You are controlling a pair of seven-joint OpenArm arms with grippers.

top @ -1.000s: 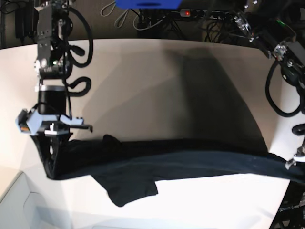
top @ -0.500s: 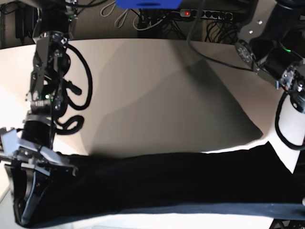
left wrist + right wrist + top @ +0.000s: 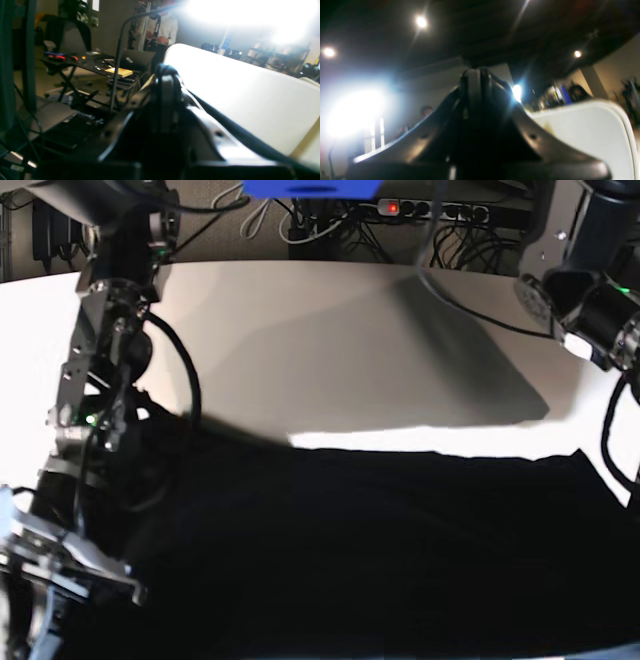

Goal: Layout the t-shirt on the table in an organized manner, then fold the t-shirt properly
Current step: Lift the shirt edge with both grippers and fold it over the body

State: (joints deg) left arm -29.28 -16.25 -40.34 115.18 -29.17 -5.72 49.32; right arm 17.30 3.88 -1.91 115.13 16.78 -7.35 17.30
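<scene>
The t-shirt [image 3: 380, 550] is a big black sheet that fills the whole bottom half of the base view. It is spread wide from side to side, high up near the camera, and its top edge runs almost straight across. Only plain black cloth shows. Behind it lies the white tabletop [image 3: 300, 340], with a big grey shadow on it.

The right claw [image 3: 60, 565] is at the bottom corner on that view's left, next to the shirt's end. In the right wrist view the right claw [image 3: 477, 75] has its two fingers pressed tight together. Dark stuff sits below them, but it is too blurry to tell if it is the cloth.

The left claw [image 3: 166, 77] shows only in the left wrist view. Its fingers are pressed together too, and a thin black strip runs away from it along the tabletop's [image 3: 250, 95] edge. I cannot tell if that strip is the shirt. Behind the tabletop, black cables [image 3: 330, 225] lie in a tangle.
</scene>
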